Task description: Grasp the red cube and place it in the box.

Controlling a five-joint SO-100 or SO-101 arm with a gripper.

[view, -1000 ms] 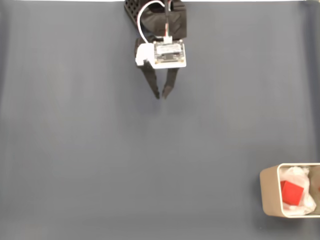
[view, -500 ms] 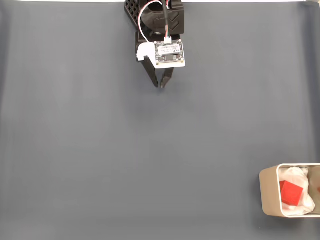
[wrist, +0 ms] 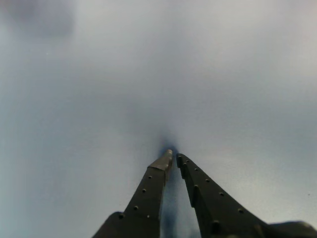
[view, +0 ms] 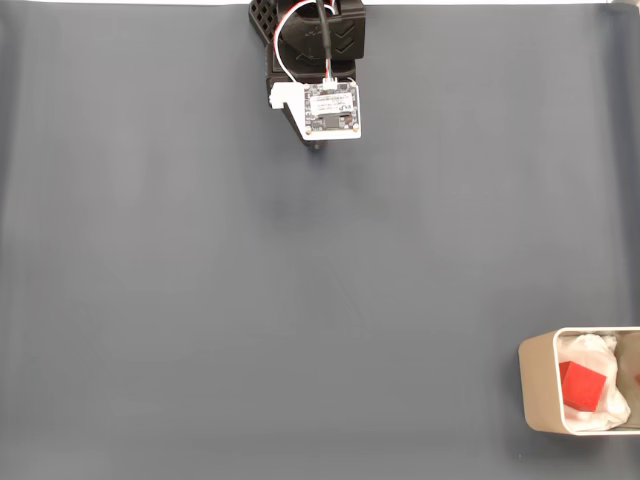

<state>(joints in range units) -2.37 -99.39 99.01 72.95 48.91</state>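
The red cube point(view: 582, 387) lies inside the box point(view: 535, 385) at the bench's lower right corner in the fixed view. The tool point(wrist: 172, 158), fingers together and empty, sits near the top edge. The task looks done, so parking steadily should suffice.

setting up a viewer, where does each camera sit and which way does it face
Fixed view: sits overhead, looking straight down on the grey mat; the arm enters at the top edge, and the box with the cube sits bottom right.
Wrist view: rides on the arm, looking along the tool down at the mat; two dark fingers show, tips nearly together.
Shared: tool and mat.
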